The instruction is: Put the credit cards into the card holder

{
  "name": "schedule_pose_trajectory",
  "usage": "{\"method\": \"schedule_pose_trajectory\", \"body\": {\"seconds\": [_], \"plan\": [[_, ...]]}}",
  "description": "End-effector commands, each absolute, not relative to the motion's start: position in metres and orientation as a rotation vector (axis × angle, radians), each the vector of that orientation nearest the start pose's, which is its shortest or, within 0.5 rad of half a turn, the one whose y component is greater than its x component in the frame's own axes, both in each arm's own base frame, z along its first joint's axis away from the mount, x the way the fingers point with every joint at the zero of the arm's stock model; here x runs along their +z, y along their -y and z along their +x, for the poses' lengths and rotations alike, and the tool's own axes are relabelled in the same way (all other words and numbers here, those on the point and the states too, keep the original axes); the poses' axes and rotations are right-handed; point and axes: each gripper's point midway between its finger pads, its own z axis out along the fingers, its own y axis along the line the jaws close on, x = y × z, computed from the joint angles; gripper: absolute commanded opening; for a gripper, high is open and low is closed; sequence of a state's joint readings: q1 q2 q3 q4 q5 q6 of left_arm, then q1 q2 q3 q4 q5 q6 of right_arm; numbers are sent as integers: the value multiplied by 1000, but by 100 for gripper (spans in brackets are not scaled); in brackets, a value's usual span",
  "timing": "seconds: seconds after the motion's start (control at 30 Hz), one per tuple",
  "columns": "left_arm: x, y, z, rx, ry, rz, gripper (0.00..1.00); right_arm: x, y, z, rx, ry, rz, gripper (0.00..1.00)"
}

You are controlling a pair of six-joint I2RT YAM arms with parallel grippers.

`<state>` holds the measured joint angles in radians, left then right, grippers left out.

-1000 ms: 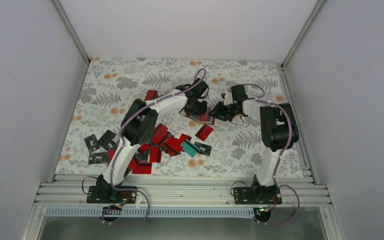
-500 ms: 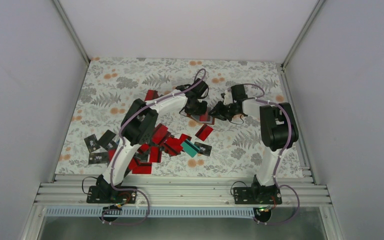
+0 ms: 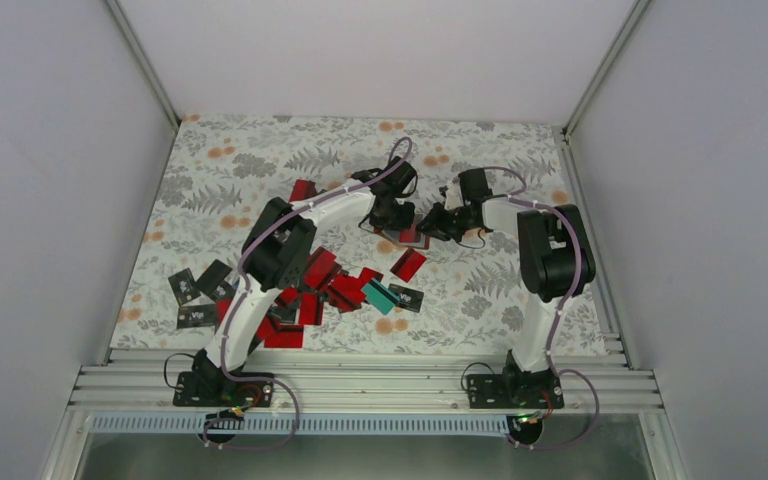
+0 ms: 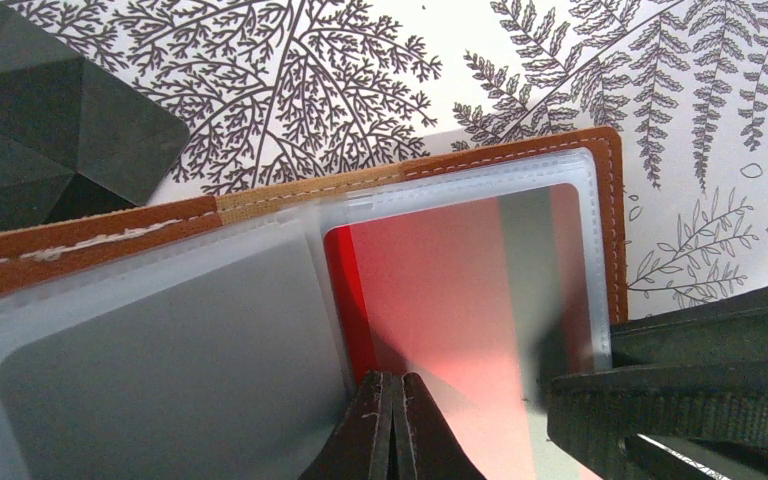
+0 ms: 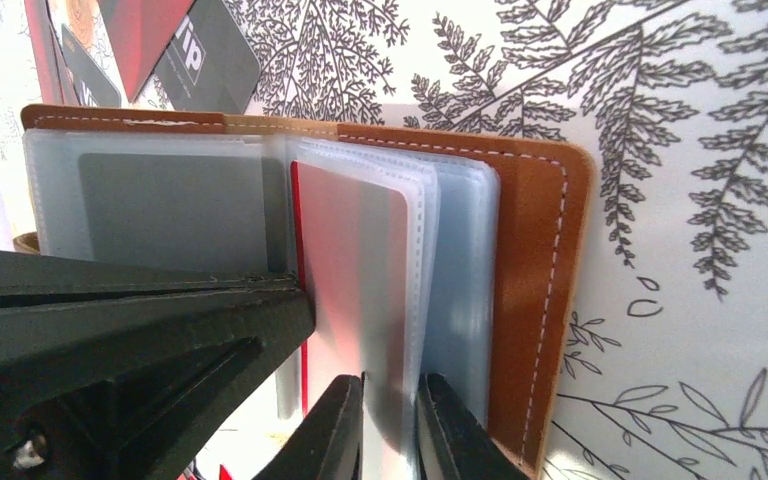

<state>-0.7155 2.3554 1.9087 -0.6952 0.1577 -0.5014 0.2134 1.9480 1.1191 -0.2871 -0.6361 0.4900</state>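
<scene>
The brown card holder (image 3: pixel 412 237) lies open on the flowered cloth between both grippers, with its clear pockets facing up (image 4: pixel 460 180) (image 5: pixel 535 280). A red credit card (image 4: pixel 440 290) (image 5: pixel 345 260) sits inside one clear pocket. My left gripper (image 4: pixel 393 425) (image 3: pixel 396 220) is shut, its tips pressing on the pocket beside the red card and holding nothing. My right gripper (image 5: pixel 392 430) (image 3: pixel 432 224) stands with its jaws a narrow gap apart, tips down on the same pocket's outer edge. More credit cards, red, black and teal, lie in a heap (image 3: pixel 328 285).
A single red card (image 3: pixel 408 264) lies just in front of the holder, and another (image 3: pixel 303 190) lies behind the left arm. Black cards (image 3: pixel 195 296) sit at the left. A black card (image 4: pixel 40 130) lies close behind the holder. Grey walls close in on three sides.
The right arm has edged slightly to the left at the holder. The left arm and the cards have not moved.
</scene>
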Motion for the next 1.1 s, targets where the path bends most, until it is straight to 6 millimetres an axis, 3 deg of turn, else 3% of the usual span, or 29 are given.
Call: {"method": "schedule_pose_trajectory", "body": {"seconds": [0.0,0.2,0.4,0.6,0.87,1.07], "plan": [[11,385,393,-533,-2847,361,2,25,-194,391,1066,-2754,165,14],[24,388,393,-575,-2830,347,2,24,-193,391,1051,-2761,160,5],[62,392,394,-629,-2767,348,3,27,-180,390,928,-2795,172,4],[91,379,397,-575,-2716,345,10,35,-173,387,860,-2819,156,4],[79,342,398,-457,-2717,309,10,45,-170,387,788,-2834,122,4],[58,333,395,-459,-2736,301,10,51,-184,387,786,-2844,82,5]]}}
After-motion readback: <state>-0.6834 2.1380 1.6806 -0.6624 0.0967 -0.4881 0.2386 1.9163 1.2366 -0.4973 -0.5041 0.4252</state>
